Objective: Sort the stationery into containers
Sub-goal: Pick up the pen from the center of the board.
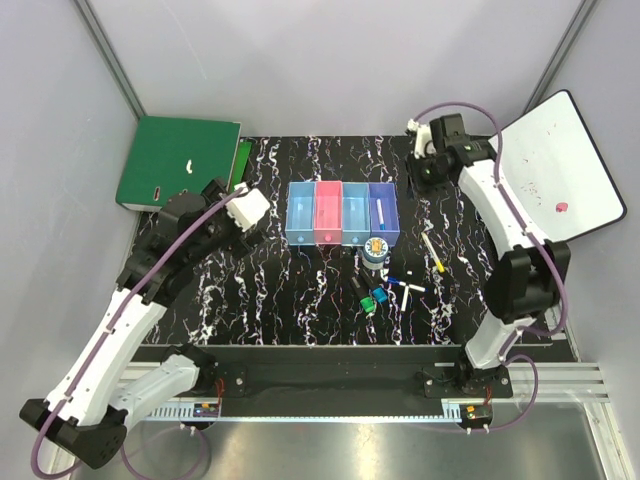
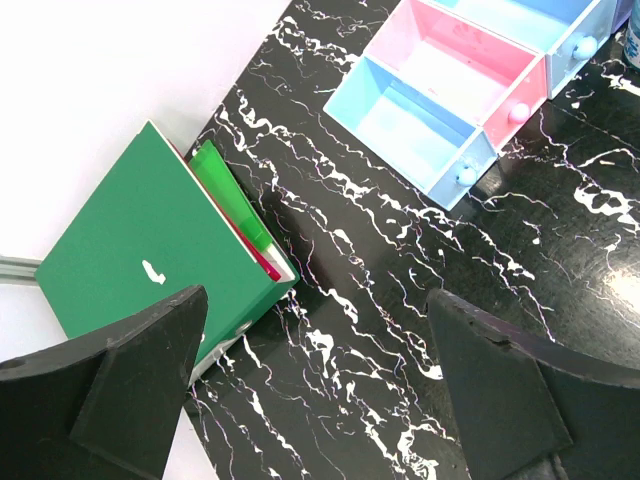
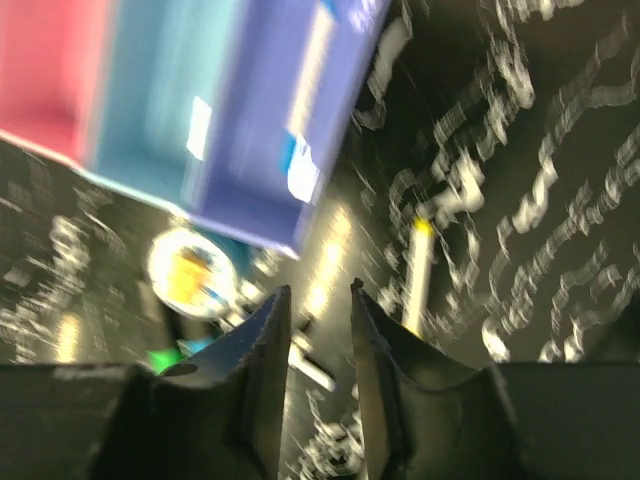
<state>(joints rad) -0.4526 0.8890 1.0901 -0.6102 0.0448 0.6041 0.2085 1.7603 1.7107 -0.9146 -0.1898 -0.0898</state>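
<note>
Right wrist view was blurred. The right gripper [image 3: 320, 292] had its fingers close together with a narrow gap and nothing between them. It hung above the table [image 1: 300, 300], just off the corner of the purple-blue bin [image 3: 270, 110]. Below it lay the tape roll [image 3: 190, 272], and to the side a thin pen with a yellow tip [image 3: 415, 270].

Left wrist view: the left gripper [image 2: 315, 300] had its fingers spread wide and was empty. It hovered over bare table between the green binder [image 2: 140, 240] and the row of bins. The light blue end bin [image 2: 410, 130] and the pink bin [image 2: 460, 70] beside it looked empty.

Top view: 4 bins [image 1: 343, 240] were joined in a row at the table's middle, in the order light blue, pink, light blue, purple-blue. 1 white pen [image 1: 382, 212] lay inside the purple-blue bin. The tape roll sat just in front of that bin. Nearer the arm bases lay short black markers with green and blue caps [image 1: 368, 297]. Beside them were 2 white pens [image 1: 407, 285], crossed. The yellow-tipped pen lay to the right of the roll, apart from the rest. The binder sat at the far left corner. A white board [image 1: 560, 170] leaned at the far right, behind the right arm.
</note>
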